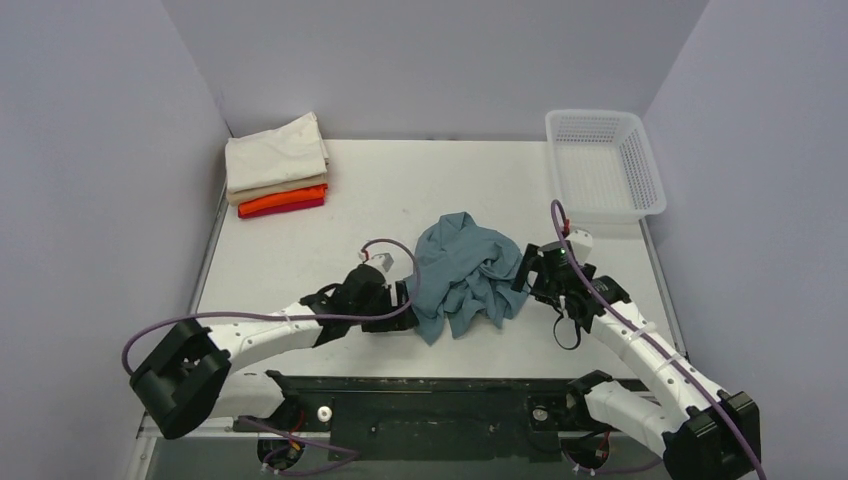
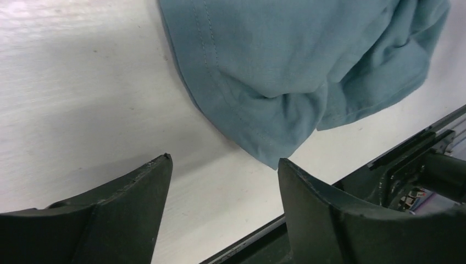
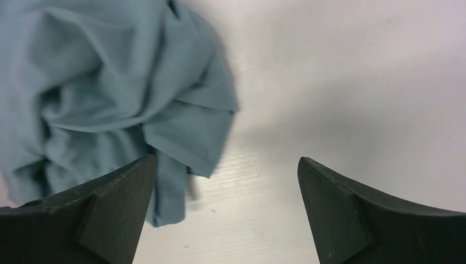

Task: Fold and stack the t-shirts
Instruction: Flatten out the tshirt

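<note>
A: Lying where was the teal-blue t-shirt (image 1: 465,275)?
B: Crumpled in a heap on the table (image 1: 300,250), toward its near edge, between the two arms.
A: And the left gripper (image 2: 224,162)?
B: Its jaws stood wide apart and empty, low beside the heap's left side. A hemmed corner of cloth lay just ahead of the fingers, not between them.
A: The right gripper (image 3: 226,159)?
B: It was spread wide too and gripped nothing, just beside the heap's right edge.
A: The folded t-shirts (image 1: 277,165)?
B: They were stacked at the far left corner, cream on top, then tan, orange and red. The white mesh basket (image 1: 605,165) sat at the far right.
</note>
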`<state>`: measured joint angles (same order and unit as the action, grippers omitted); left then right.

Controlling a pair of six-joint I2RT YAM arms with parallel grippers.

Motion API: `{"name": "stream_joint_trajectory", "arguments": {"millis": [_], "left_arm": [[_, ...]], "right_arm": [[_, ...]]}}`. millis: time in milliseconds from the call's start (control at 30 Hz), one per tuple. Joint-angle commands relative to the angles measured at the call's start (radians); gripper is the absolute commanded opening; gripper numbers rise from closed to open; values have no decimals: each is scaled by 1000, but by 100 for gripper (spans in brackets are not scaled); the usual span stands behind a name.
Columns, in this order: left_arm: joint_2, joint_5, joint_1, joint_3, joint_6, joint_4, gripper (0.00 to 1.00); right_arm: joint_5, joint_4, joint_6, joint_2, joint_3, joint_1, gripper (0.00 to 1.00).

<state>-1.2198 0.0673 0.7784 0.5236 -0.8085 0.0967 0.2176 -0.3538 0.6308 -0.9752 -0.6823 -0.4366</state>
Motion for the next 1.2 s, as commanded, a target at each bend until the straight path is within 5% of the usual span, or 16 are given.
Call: {"name": "stream_joint_trajectory", "arguments": {"millis": [0, 200, 267, 367, 567, 633, 733, 767, 1167], "left_arm": [[-127, -39, 76, 79, -23, -125, 77], [-340, -276, 177, 194, -70, -118, 56], [-405, -290, 179, 239, -75, -102, 42], [-459, -351, 179, 302, -101, 8, 1], [-386, -453, 178, 283, -116, 34, 0], [-334, -489, 177, 260, -114, 31, 0], [-266, -590, 152, 261, -121, 86, 0], [-229, -611, 125, 265, -118, 109, 0], [125, -790, -131, 470, 92, 220, 0]], "right_arm": [[-26, -1, 58, 55, 102, 29, 95], [-135, 139, 89, 27, 221, 31, 90], [-159, 194, 95, -4, 238, 29, 87], [-164, 279, 82, -62, 247, 27, 85], [-160, 400, 56, -227, 217, 26, 74], [-162, 430, 64, -272, 211, 26, 62], [-105, 399, 68, -276, 188, 26, 8], [-84, 382, 69, -249, 173, 26, 3], [248, -25, -113, 110, -186, 41, 0]]}}
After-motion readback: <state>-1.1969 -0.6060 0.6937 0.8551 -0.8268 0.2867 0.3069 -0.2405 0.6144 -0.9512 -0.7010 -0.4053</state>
